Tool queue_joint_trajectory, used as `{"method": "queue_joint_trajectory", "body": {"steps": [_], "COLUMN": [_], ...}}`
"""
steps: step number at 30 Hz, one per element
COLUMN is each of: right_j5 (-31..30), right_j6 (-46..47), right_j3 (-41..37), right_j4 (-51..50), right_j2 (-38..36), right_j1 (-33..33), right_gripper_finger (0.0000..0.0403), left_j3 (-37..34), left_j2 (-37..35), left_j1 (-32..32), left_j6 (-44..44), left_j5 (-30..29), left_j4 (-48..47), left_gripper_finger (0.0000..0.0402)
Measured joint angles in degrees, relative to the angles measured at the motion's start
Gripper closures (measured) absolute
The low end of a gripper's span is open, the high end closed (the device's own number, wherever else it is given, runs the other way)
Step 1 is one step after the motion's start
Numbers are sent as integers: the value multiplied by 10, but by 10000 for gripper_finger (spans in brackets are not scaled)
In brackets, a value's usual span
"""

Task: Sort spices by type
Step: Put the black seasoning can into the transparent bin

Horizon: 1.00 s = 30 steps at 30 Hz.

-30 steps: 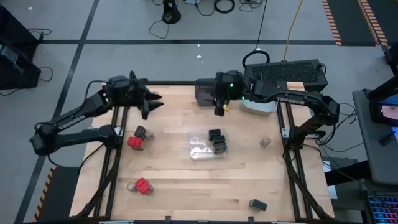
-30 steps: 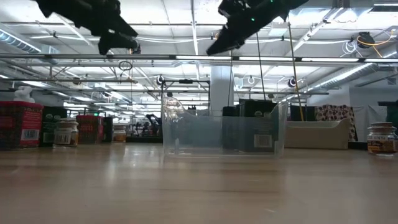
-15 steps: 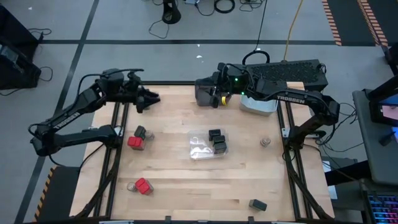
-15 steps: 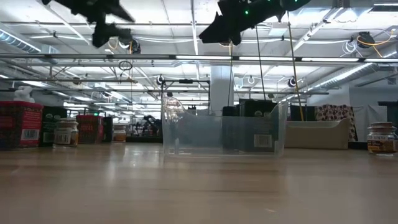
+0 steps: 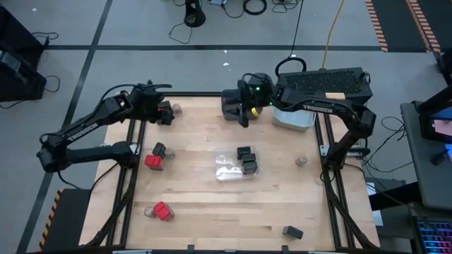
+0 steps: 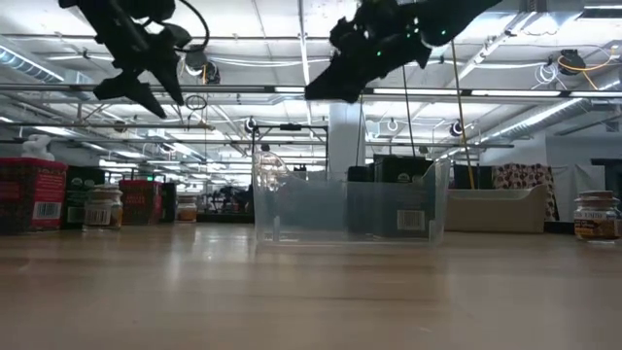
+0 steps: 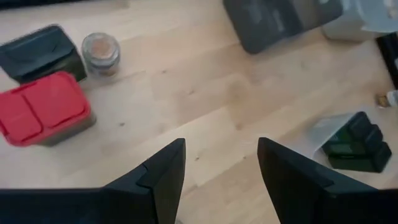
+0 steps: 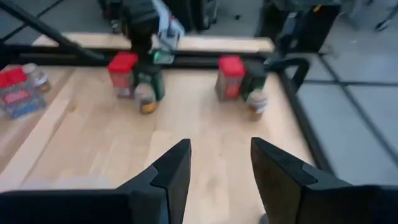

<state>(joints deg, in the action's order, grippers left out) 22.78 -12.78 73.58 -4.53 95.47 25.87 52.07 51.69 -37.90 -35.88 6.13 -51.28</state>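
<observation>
Although three black boxy spices (image 5: pixel 246 159) already sit together in the clear bin (image 5: pixel 227 171) at the middle of the surface (image 5: pixel 198 212), most of the sorting looks undone: red-topped boxes (image 5: pixel 152 161) with a dark box and jars lie in small mixed groups well left of the clear bin, a tan-lidded jar (image 5: pixel 301 161) stands alone to its right, and a dark box (image 5: pixel 292 232) lies near the front edge. Both arms hover behind the clear bin, the left end effector (image 7: pixel 221 165) released and empty, the right end effector (image 8: pixel 219 163) likewise. Only "TROSSEN" on both arms reads; spice labels are too small to read
</observation>
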Motion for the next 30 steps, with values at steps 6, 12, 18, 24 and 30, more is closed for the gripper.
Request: {"method": "queue_joint_trajectory", "body": {"steps": [6, 12, 18, 24, 30], "right_j5": [31, 29, 28, 28, 28], "right_j6": [37, 35, 100, 151, 206], "right_j3": [0, 0, 0, 0, 0], "right_j4": [-3, -3, -4, -3, -4], "right_j2": [8, -9, -10, -10, -10], "right_j1": [-5, -1, 1, -1, -2], "right_gripper_finger": [252, 252, 252, 252, 252], "left_j3": [0, 0, 0, 3, 7], "left_j2": [20, 50, 67, 68, 68], "left_j1": [0, 3, 32, 81, 139], "left_j6": [-27, -28, 4, 8, 2], "left_j5": [-20, -45, -43, 5, -44], "left_j4": [-30, -100, -121, -187, -247], "left_gripper_finger": [196, 196, 196, 196, 196]}}
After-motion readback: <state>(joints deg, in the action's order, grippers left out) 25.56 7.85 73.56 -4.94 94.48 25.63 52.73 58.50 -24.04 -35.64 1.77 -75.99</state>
